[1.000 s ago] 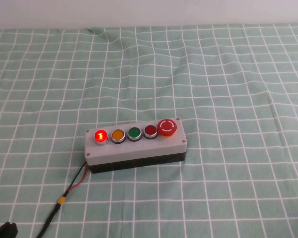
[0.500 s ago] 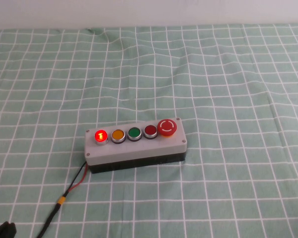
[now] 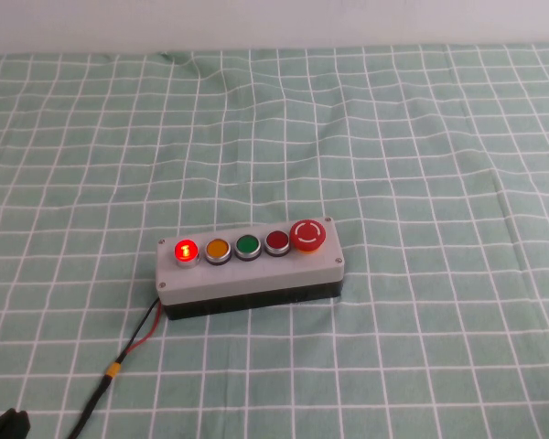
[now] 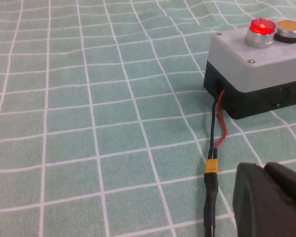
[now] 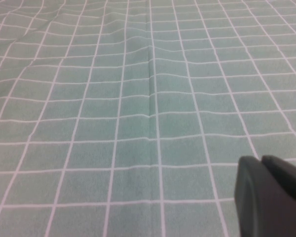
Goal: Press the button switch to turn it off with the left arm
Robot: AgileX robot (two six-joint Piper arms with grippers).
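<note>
The grey five-button box (image 3: 256,274) lies on the green checked cloth. Its leftmost button, the small round bright-red button switch (image 3: 185,250), glows lit on a silver collar; it also shows in the left wrist view (image 4: 262,27). My left gripper (image 4: 264,169) is shut and empty, low over the cloth beside the box's cable, well short of the box. Only its tip shows in the high view (image 3: 6,426), at the bottom left corner. My right gripper (image 5: 261,160) is shut and empty over bare cloth; it is out of the high view.
Beside the lit switch sit an orange button (image 3: 218,249), a green button (image 3: 247,246), a darker red flat button (image 3: 277,241) and a large red mushroom button (image 3: 308,235). A red and black cable (image 3: 128,349) with a yellow connector (image 4: 212,166) runs from the box's left end toward the near edge.
</note>
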